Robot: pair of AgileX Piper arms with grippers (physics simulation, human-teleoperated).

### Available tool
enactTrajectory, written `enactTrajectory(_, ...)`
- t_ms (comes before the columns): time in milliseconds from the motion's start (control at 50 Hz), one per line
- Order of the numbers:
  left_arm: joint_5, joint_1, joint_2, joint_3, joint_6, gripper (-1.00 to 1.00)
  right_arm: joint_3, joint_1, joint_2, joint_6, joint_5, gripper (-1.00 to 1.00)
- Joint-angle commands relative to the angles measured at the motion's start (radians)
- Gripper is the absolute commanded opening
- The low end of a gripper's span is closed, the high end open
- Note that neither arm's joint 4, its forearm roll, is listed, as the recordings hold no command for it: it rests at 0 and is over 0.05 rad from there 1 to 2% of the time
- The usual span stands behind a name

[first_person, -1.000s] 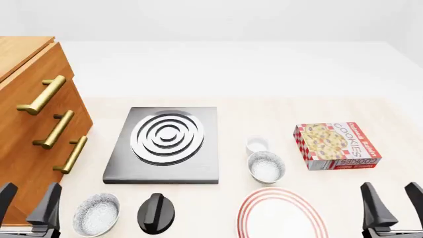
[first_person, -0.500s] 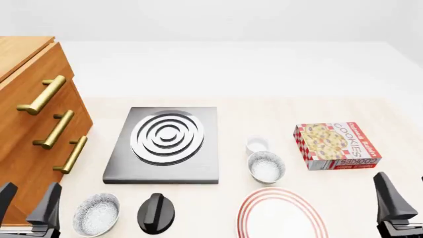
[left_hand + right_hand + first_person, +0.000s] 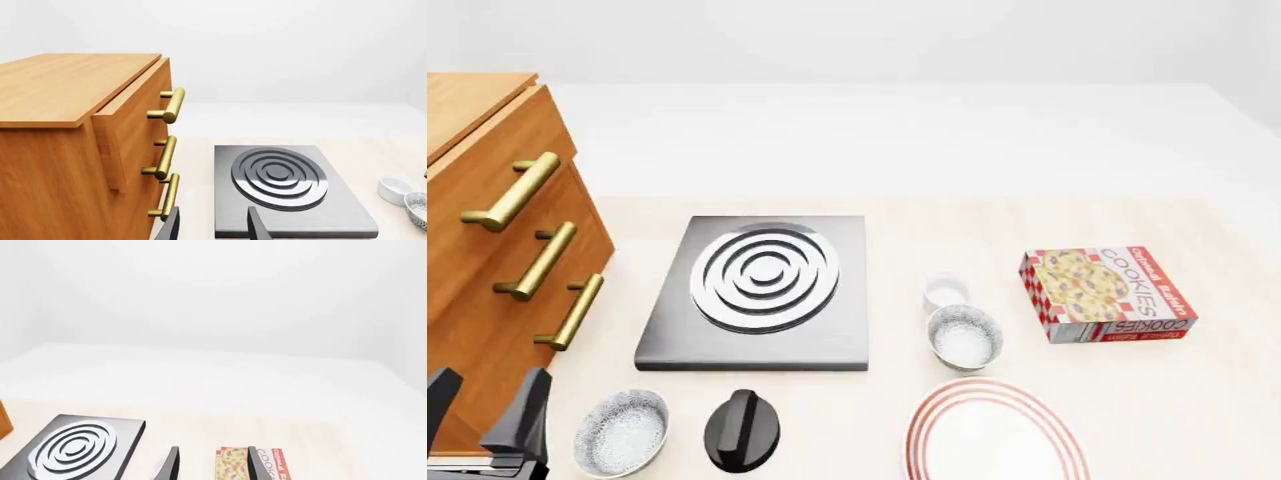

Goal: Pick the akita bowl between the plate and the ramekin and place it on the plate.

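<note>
A simulated tabletop seen from above and slightly behind the two robot arms. The task appears not to have started: the akita bowl [image 3: 964, 336], a small round bowl speckled grey-black outside and white inside, sits on the pale wooden table [image 3: 1174, 400] between the plate [image 3: 994, 432] and the ramekin [image 3: 945, 293]. It lies just beyond the plate's far rim and just in front of the ramekin, nearly touching both. The plate, large, white and ringed in thin red lines, has nothing on it.

An identical twin bowl [image 3: 622, 431] rests at the near left, beside a black knob [image 3: 742, 430]. It is not the one wanted. A grey burner slab with concentric rings [image 3: 761, 290] lies left of the ramekin, a wooden drawer cabinet with brass handles [image 3: 501, 250] stands at far left, and a cookie box [image 3: 1105, 294] lies flat to the right of the target bowl.

The left gripper [image 3: 481, 415] waits at the near left corner, well apart from the target, its two dark fingers spread and holding nothing. The right gripper [image 3: 211, 465] is out of the front view; its own wrist camera shows its fingers parted and empty, aimed toward the cookie box and far table edge.

Everything is left to do: reach the bowl, grasp it, lift it and set it on the plate. The right arm seems better placed for this.
</note>
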Motion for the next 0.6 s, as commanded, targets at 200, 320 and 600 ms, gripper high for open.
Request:
enactTrajectory(200,0.0,0.0,0.0,0.0,0.0,1.0,-0.408,0.069,0.271,-0.045,0.229,1.0)
enactTrajectory(320,0.0,0.0,0.0,0.0,0.0,1.0,-0.481,0.094,0.36,-0.034,0.282,1.0)
enactTrajectory(600,0.0,0.0,0.0,0.0,0.0,1.0,-0.694,0.075,0.552,-0.021,0.436,1.0)
